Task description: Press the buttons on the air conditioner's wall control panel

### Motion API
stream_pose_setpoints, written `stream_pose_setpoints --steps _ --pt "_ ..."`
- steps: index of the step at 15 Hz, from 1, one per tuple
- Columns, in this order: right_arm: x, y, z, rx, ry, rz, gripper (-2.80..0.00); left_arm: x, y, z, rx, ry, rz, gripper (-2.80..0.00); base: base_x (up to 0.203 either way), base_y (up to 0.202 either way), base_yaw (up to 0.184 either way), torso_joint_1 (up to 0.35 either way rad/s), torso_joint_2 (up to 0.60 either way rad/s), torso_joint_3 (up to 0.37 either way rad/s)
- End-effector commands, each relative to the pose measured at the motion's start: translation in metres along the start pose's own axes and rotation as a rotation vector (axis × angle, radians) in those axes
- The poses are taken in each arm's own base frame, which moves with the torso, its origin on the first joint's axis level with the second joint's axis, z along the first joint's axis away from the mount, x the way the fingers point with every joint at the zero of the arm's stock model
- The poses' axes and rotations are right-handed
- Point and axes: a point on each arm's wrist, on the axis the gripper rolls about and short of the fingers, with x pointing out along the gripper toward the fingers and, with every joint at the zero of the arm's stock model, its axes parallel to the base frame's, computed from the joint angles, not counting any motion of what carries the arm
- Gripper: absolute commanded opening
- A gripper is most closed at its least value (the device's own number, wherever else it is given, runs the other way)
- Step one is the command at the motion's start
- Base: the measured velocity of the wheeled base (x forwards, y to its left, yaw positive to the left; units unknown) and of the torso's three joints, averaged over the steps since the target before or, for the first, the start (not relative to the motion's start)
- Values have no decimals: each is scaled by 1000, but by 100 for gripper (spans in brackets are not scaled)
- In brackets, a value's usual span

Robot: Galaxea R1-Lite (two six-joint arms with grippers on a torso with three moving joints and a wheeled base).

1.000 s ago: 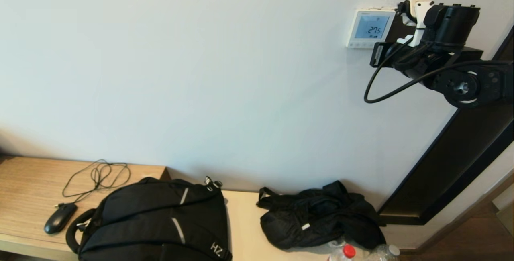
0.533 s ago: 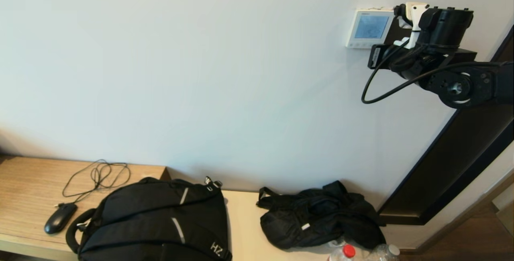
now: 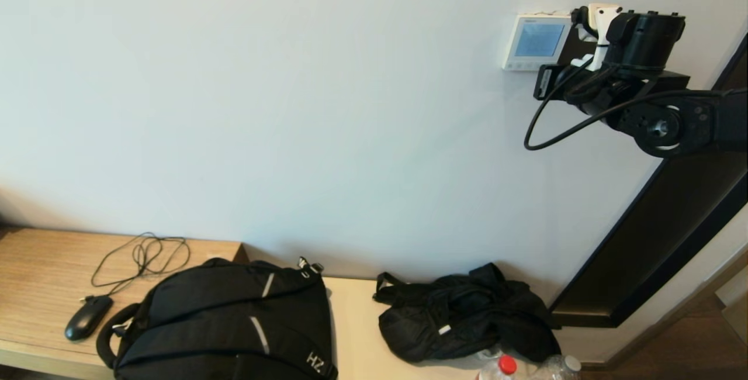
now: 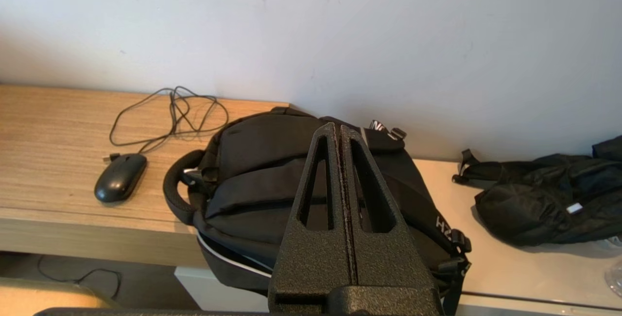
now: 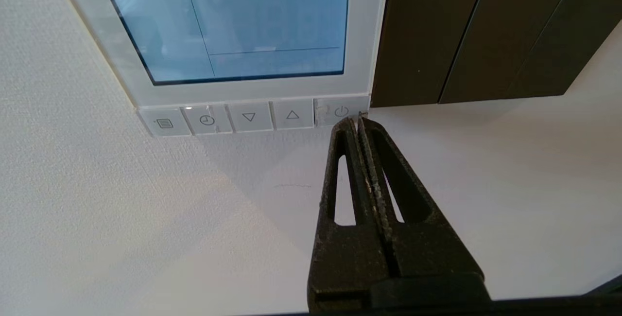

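The white wall control panel (image 3: pixel 537 41) hangs high on the wall, its screen lit pale blue with no digits. In the right wrist view the screen (image 5: pixel 233 19) fills the top, with the row of buttons (image 5: pixel 252 116) along the panel's lower edge: menu, clock, down, up and power (image 5: pixel 341 111). My right gripper (image 5: pixel 358 119) is shut, its tip at the power button's lower outer corner. In the head view the right gripper (image 3: pixel 549 79) sits just below the panel's right corner. My left gripper (image 4: pixel 338 129) is shut and empty, parked above a backpack.
A dark brown plate (image 5: pixel 466 34) adjoins the panel on the right. On the wooden desk (image 3: pixel 35 263) and the cream-white surface beside it below lie a black backpack (image 3: pixel 228 321), a mouse (image 3: pixel 87 317) with its cable, a black bag (image 3: pixel 467 321) and bottles (image 3: pixel 507 366). A dark door frame (image 3: pixel 660 234) runs at the right.
The screen showed the digits 27.5 one second ago and is blank pale blue now. My right arm has shifted slightly left, closer to the panel.
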Motion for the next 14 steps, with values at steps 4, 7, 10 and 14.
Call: stream_pose_setpoints --steps 4,7,10,14 --pt "-25 -5 22 11 -39 1 -280 0 0 0 0 0 1 -280 0 0 0 0 0 0" --pt "-55 -13 47 24 -89 3 -280 0 0 0 -1 0 1 -280 0 0 0 0 0 0" --pt "-96 -22 67 36 -129 10 -280 0 0 0 0 0 1 -280 0 0 0 0 0 0" --pt "-153 -39 77 33 -151 7 -280 0 0 0 0 0 1 -280 0 0 0 0 0 0"
